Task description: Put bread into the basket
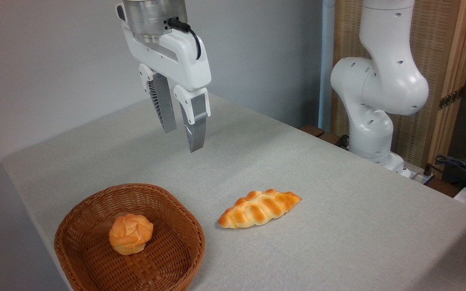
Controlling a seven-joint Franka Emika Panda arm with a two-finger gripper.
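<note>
Two grey ribbed fingers [164, 105] hang from the white gripper [182, 139], which is raised well above the worktop [338, 226] and carries nothing; its jaws stand fully open, tips pointing down and a little toward the camera. A black cable plugs into the metal wrist collar above it. The arm's base and bulky white joints [378, 89] rise at the far right edge of the worktop, the links curving up out of view.

The bread [130, 233] sits inside the basket [91, 262], roughly at its middle, upright on the woven floor. It is a small round bun, orange-golden, with a cracked, knobbly top (much like a muffin). The basket is shallow, oval, reddish-brown wicker with a thick plaited rim, at the near left of the worktop.

Just to the right of the basket, apart from it, lies a braided loaf [259, 208], longer and leaf-shaped, glossy golden with darker ridges. The worktop is covered in pale grey, finely textured fabric.
</note>
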